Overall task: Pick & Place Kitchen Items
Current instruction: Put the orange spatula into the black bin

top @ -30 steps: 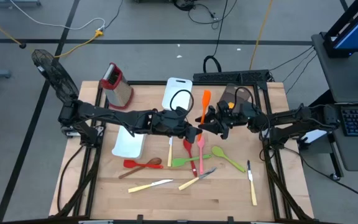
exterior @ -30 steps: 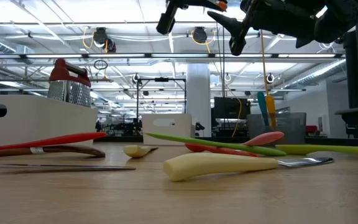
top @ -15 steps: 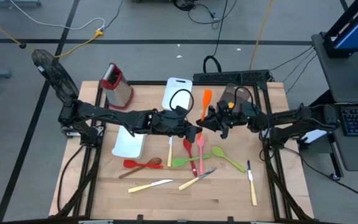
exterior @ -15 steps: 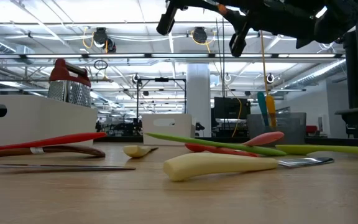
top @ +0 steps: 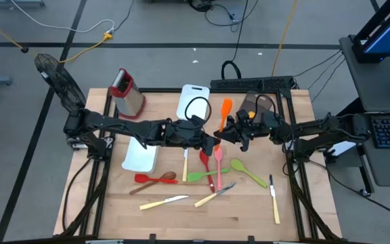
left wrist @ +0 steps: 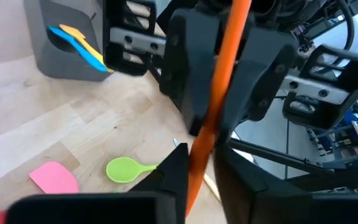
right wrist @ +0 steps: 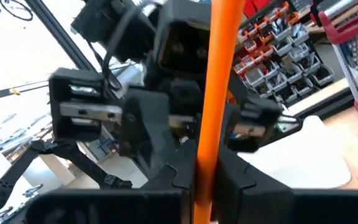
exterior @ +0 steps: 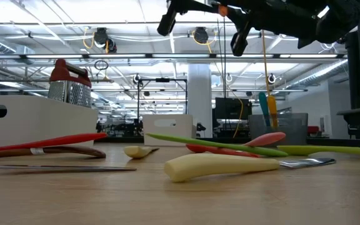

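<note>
I see both arms meeting mid-table above the wooden table point(top: 249, 210). Right gripper point(top: 223, 131) is pinched on the handle of the orange spatula point(top: 224, 110), which is held in the air between the two grippers, head toward the far side of the table. Left gripper point(top: 212, 144) has its fingers close around the same handle; I can't tell if it's clamped or loosening. Green spoon point(top: 248, 172), pink spatula point(top: 218, 163) and cream-handled knives point(top: 164, 201) lie on the table below.
</note>
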